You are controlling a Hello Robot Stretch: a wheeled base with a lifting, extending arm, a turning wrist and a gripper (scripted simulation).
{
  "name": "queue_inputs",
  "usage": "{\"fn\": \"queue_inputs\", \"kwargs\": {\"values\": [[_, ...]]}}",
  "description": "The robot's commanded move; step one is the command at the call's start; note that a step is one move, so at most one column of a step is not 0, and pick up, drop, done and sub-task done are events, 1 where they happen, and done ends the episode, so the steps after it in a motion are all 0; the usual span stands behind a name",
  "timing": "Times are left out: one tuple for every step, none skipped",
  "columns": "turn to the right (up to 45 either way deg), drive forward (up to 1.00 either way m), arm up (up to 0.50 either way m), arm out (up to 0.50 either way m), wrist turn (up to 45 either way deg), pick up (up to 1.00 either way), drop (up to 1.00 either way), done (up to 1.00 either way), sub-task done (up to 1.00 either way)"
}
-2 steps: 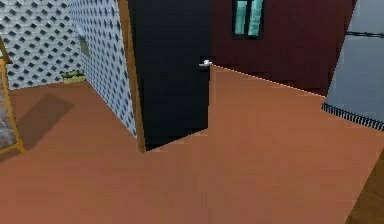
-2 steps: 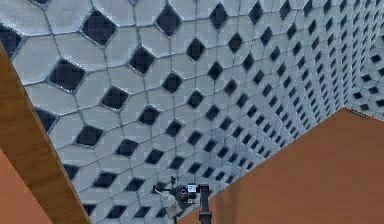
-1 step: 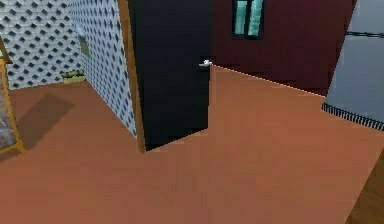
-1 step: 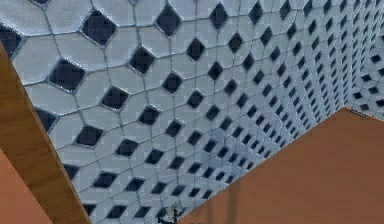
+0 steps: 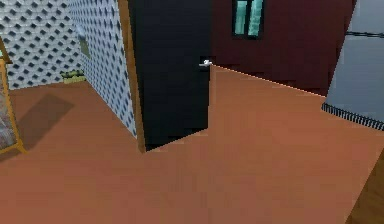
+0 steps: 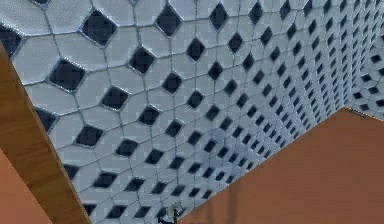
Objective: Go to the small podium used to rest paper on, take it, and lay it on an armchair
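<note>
A small dark tip, apparently my gripper (image 6: 178,213), pokes up at the bottom edge of the arm side view, against a wall of white tiles with dark diamonds (image 6: 200,90). Too little of it shows to tell whether it holds anything. In the forward view a dark door (image 5: 172,70) stands open in a wooden frame, with a pale handle (image 5: 206,64) on its right edge.
The same diamond-tiled wall (image 5: 100,55) runs left of the door. A dark red wall with a small window (image 5: 247,17) lies behind. A grey fridge (image 5: 360,75) stands at the right edge, a wooden frame (image 5: 8,120) at the left. Reddish-brown floor (image 5: 250,160) spreads ahead.
</note>
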Motion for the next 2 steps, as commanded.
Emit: {"fn": "queue_inputs", "kwargs": {"values": [[0.0, 0.00, 0.10, 0.00, 0.0, 0.00, 0.00, 0.00, 0.00], [0.0, 0.00, 0.50, 0.00, 0.0, 0.00, 0.00, 0.00, 0.00]]}}
